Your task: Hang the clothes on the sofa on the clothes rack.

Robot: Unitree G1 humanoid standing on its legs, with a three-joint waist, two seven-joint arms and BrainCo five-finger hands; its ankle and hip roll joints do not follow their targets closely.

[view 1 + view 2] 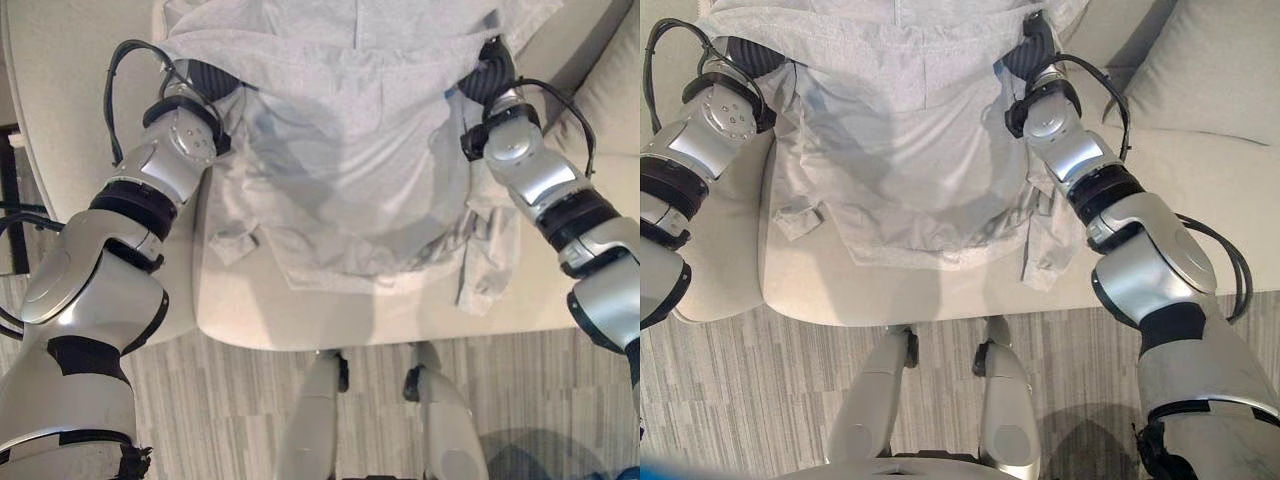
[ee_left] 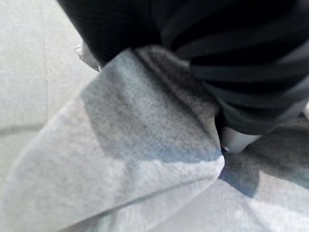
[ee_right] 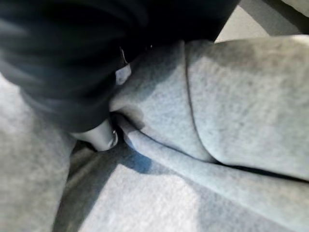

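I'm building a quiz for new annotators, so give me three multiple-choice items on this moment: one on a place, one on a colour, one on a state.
1. Where does the sweatshirt lie?
A. on the floor
B. on the sofa
C. on a rack

2. What colour is the sweatshirt?
A. light grey
B. red
C. black

3. How does the sweatshirt lie?
A. folded into a small square
B. rolled into a ball
C. spread out, front down, between the left hand and the right hand

Key: 1 B, its hem rests on the seat cushion. 2 A, the cloth is pale grey throughout. 3 C, each hand sits at one side near the sleeves.
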